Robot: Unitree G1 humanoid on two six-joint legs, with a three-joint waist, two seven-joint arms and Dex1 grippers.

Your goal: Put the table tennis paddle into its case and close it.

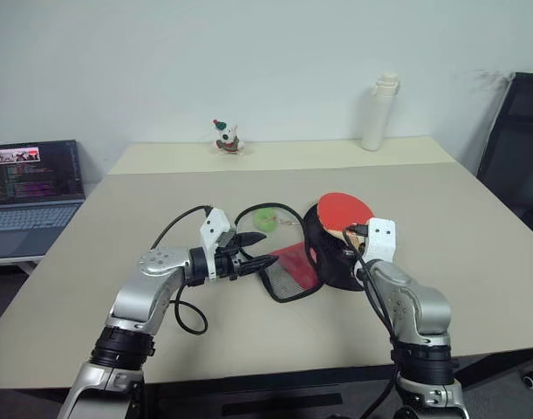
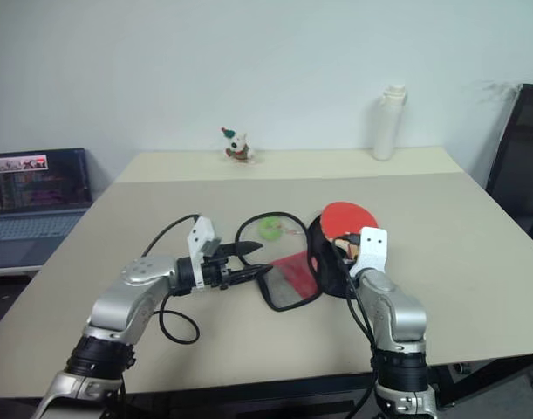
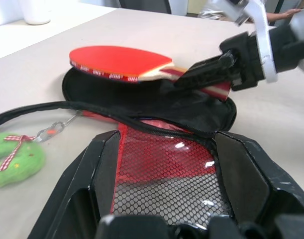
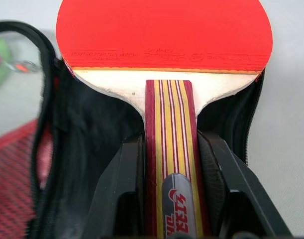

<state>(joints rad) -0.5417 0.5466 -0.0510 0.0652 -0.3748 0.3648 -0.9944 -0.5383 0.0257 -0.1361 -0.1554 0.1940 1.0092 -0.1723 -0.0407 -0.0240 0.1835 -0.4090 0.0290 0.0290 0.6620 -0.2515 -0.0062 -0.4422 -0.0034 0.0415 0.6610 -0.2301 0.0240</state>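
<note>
My right gripper (image 4: 170,144) is shut on the striped wooden handle of the table tennis paddle (image 1: 345,209). It holds the red face low over the black half of the case (image 1: 329,262), which lies open on the table. The case's mesh half with the red panel (image 1: 292,266) is spread flat toward my left gripper (image 1: 262,249). That gripper is open, and its fingers (image 3: 104,164) hover over the mesh half's left edge. In the left wrist view the paddle (image 3: 119,60) sits over the black lining with the right gripper's fingers on its handle.
A green plush ornament (image 1: 266,218) on a cord lies within the black rim of the case's mesh half. At the table's far edge stand a white bottle (image 1: 381,112) and a small toy figure (image 1: 228,138). An open laptop (image 1: 35,188) sits on the left and a black chair (image 1: 519,166) on the right.
</note>
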